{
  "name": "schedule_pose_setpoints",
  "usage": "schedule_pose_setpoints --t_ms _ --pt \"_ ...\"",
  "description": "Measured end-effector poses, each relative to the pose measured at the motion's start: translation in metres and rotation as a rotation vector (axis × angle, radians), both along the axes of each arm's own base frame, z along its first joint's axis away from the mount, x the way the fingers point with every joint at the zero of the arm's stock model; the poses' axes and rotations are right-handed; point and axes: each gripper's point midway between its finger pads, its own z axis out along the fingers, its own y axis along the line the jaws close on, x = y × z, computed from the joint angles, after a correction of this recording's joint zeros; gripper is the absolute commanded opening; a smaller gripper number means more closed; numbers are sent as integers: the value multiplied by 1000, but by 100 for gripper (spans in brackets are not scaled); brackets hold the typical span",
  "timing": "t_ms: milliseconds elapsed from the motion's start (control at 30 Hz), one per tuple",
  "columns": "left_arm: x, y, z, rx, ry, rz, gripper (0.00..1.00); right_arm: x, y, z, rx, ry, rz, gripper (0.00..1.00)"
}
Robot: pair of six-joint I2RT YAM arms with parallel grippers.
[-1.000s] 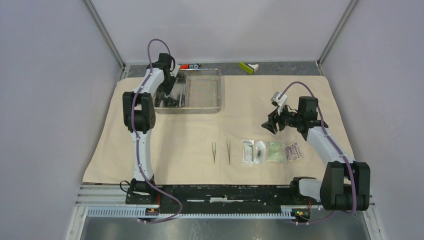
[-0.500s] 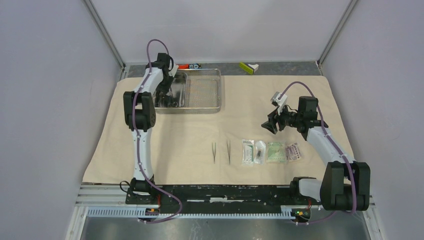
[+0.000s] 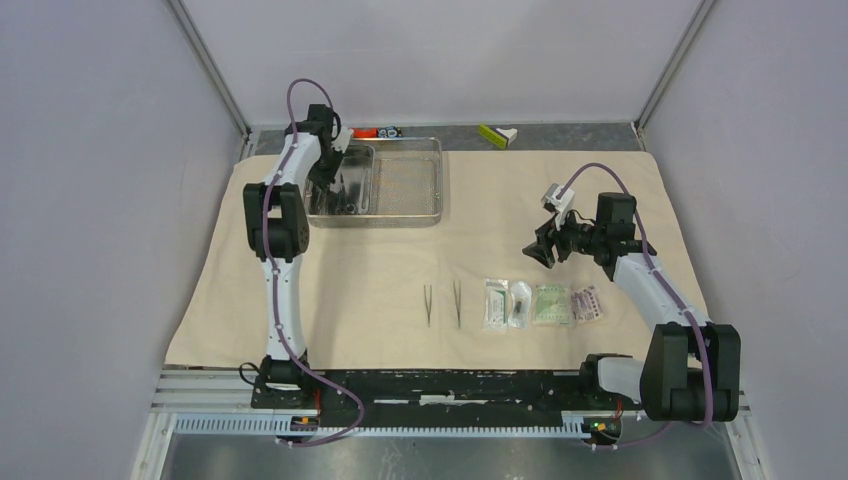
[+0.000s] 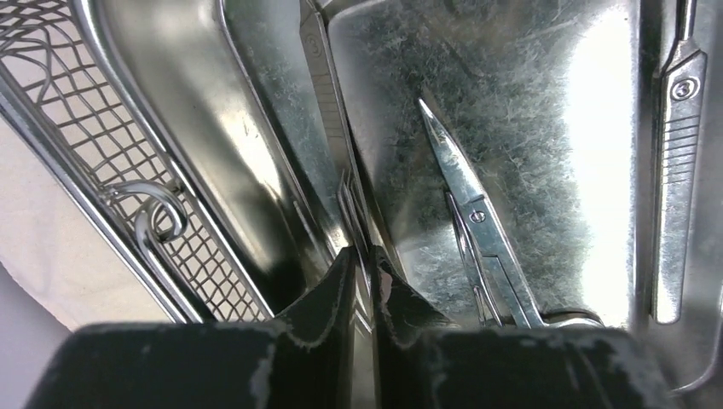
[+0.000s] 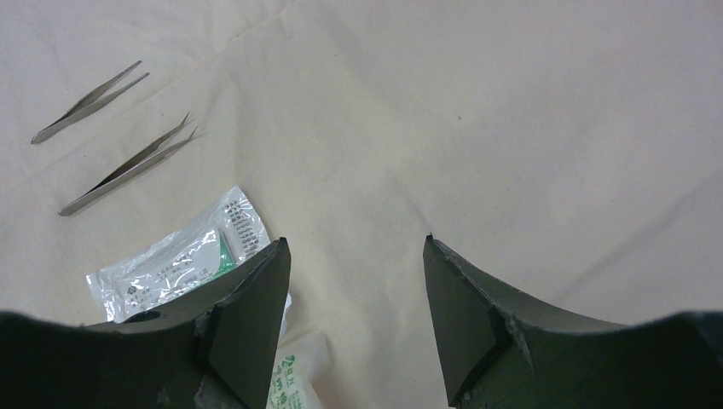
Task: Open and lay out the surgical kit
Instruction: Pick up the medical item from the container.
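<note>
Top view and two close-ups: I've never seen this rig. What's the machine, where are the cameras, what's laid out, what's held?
Two robot arms stand side by side at the near edge. The wide picture comes from a fixed camera above; each close-up from a wrist camera. On the beige cloth lie a steel tray, two tweezers and four sealed packets. The left gripper, in the tray beside scissors, pinches a thin metal instrument. The right gripper hangs open over the cloth, empty.

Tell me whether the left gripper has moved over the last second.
Yes: the left gripper has edged slightly left, toward the steel tray's left wall, jaws now pinching a thin instrument.
</note>
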Motion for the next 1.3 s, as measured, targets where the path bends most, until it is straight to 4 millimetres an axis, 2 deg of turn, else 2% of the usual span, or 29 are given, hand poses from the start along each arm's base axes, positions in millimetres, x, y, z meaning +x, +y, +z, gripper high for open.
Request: schedule_pose_setpoints --t_ms 167,600,833,967,1067,1300 --pt "-1 -4 1 -23 5 -9 2 0 0 0 0 0 0 66" --pt "-1 -9 2 -51 6 -19 2 0 0 0 0 0 0 65" --pt "-4 -21 8 -117 6 -40 2 0 0 0 0 0 0 66" --pt "-2 -26 25 -147 -25 -49 2 0 0 0 0 0 0 65" --pt "0 -30 54 -166 -82 -54 2 0 0 0 0 0 0 65" --pt "0 -37 90 -210 -153 -66 2 0 0 0 0 0 0 66"
